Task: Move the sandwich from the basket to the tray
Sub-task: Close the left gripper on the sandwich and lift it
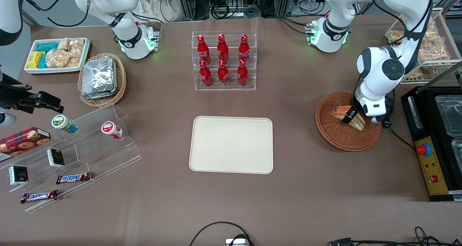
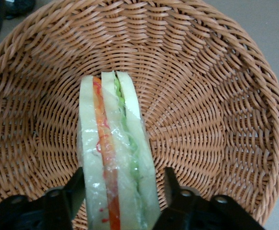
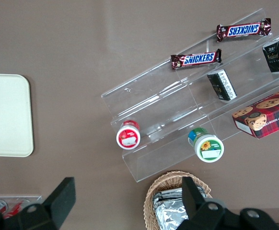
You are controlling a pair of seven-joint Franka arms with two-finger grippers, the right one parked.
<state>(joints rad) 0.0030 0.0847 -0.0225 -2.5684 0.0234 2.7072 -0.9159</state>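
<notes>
The sandwich [image 1: 340, 112], a white-bread wedge with orange, red and green layers, lies in the reddish-brown wicker basket [image 1: 343, 142] toward the working arm's end of the table. My left gripper [image 1: 351, 118] is down inside the basket, open, with one black finger on each side of the sandwich [image 2: 113, 143]. In the left wrist view one finger [image 2: 78, 188] touches the bread, while a narrow gap separates the other finger from it. The gripper [image 2: 125, 179] hovers level with the sandwich. The cream tray [image 1: 231, 145] lies bare at the table's middle, and its corner shows in the right wrist view [image 3: 5, 115].
An acrylic rack of red bottles [image 1: 223, 60] stands farther from the camera than the tray. A black machine with a red button [image 1: 431, 145] sits beside the basket. A wire rack of bagged snacks [image 1: 431, 47], a tan basket of foil packets [image 1: 102, 78] and acrylic snack steps [image 1: 72, 148] line the table's ends.
</notes>
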